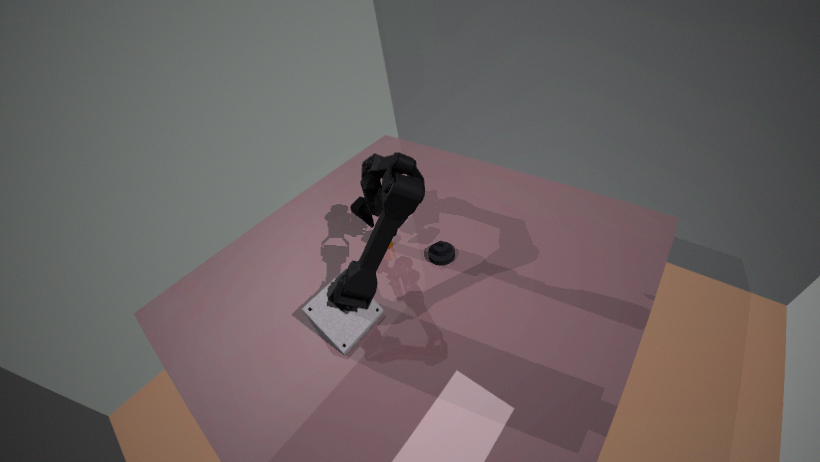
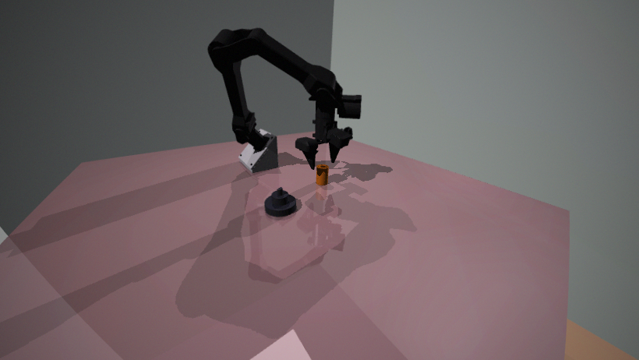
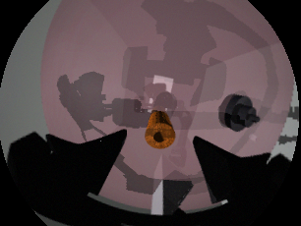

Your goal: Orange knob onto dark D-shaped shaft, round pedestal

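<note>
In the exterior view, the orange knob [image 1: 390, 246] [image 2: 322, 174] [image 3: 160, 136] stands upright right of centre, well inside the surface's [image 1: 545, 275] [image 2: 446, 250] [image 3: 98, 49] edges, seemingly just below the open, empty hand [image 2: 323, 165] [image 3: 159, 137]; the pedestal [image 1: 441, 253] [image 2: 280, 206] [image 3: 236, 113] sits lower left.

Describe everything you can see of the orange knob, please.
The knob is a small orange cylinder, taller than wide, with a dark hole in its top; its material is unclear. It stands upright on the pink table, beside the pedestal, below the open gripper, whose fingers do not grip it.
</note>
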Robot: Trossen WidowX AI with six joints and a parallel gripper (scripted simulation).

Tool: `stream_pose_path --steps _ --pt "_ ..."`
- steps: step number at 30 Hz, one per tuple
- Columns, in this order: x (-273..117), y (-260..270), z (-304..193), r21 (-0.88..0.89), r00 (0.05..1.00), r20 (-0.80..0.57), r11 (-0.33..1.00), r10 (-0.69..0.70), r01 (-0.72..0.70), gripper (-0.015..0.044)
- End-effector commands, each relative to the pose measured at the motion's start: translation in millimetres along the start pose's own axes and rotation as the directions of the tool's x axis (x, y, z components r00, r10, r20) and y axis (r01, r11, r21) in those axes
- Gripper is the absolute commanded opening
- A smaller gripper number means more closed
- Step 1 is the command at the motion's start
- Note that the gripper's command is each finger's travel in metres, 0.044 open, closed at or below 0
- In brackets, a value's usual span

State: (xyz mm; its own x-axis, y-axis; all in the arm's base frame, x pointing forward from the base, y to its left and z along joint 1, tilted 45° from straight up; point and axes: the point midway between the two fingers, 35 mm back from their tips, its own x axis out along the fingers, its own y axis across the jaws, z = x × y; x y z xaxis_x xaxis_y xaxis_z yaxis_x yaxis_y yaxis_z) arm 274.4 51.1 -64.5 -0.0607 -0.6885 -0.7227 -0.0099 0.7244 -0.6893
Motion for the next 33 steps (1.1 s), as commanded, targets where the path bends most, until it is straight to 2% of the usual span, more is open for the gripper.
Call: stream_pose_path --steps 1,31,33 --pt "10 1 -1 -0.011 1.000 -0.004 1.000 -0.010 0.010 0.0440" --pt "55 -1 -3 -0.010 1.000 -0.004 1.000 -0.014 0.014 0.0440" --pt "55 -1 -3 -0.010 1.000 -0.004 1.000 -0.014 0.014 0.0387"
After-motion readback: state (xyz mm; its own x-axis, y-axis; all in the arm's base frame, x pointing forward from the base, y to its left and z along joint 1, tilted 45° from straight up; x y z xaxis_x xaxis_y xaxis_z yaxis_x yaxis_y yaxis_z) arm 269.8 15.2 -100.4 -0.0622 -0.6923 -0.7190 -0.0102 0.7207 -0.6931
